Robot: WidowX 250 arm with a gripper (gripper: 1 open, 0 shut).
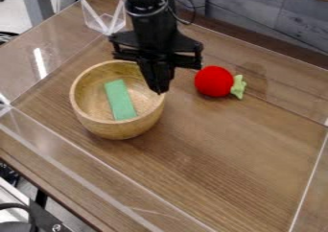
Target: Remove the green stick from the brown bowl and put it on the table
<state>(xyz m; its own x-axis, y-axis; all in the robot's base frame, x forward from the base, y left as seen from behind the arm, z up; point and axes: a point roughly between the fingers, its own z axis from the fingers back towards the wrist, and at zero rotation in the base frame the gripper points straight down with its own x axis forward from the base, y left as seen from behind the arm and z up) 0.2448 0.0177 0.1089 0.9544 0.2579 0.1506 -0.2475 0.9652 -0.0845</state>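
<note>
Brown wood-grain tabletop [218, 159], edged with clear acrylic walls, fills most of the view, with a grey planked wall behind it. On its left half sits a round, thick-walled, light-tan wooden bowl [90, 123]. Inside the bowl lies a flat, light-green rectangular stick [119, 99], resting along the bowl's floor with its long axis running from the upper left toward the lower right. A black robot arm comes down from the top of the frame, and its black claw [157, 84] points downward over the right rim of the bowl, just beside the stick's right edge. The claw's tips are pressed together and nothing is pinched between them; the stick lies free of them, a little to the left and lower. To the right of the arm, apart from the bowl, sits a small red ball with a green leaf [216, 81].
</note>
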